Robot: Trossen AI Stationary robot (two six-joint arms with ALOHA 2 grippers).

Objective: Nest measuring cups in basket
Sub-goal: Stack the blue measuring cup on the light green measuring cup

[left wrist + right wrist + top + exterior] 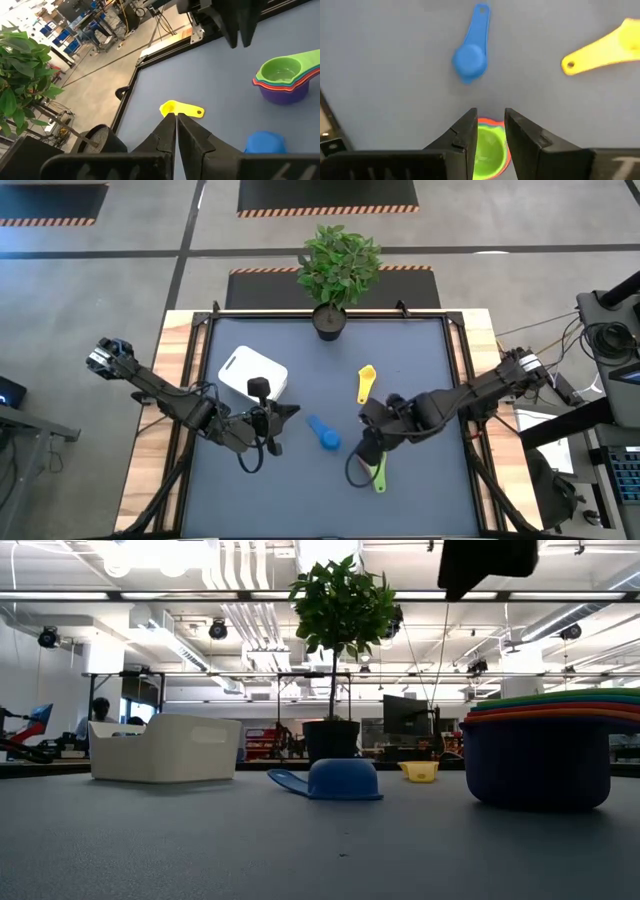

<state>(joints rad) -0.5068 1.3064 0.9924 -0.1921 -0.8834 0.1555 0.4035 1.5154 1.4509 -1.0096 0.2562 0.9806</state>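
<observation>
I can't read any words or labels on anything here.

On my left side, my left gripper (291, 412) hangs just beside the white basket (252, 372), and its two fingers are pressed shut with nothing in them. The basket sits on the gray table (300, 500). I cannot see anything inside it.

A little to the right, the blue cup (326, 437) lies upside down on the table, all by itself. Behind it, at the far edge, stands a black pot with a green plant (338, 264).

Next comes the yellow cup (366, 382), also lying alone on the table.

Then there is the stack of cups (282, 82). The green cup (280, 69) sits on top, with orange and red rims under it and a dark purple one at the bottom.

My right gripper (489, 132) is right over that stack. Its fingers are a little apart, well above the green cup. They are not squeezing it.
</observation>
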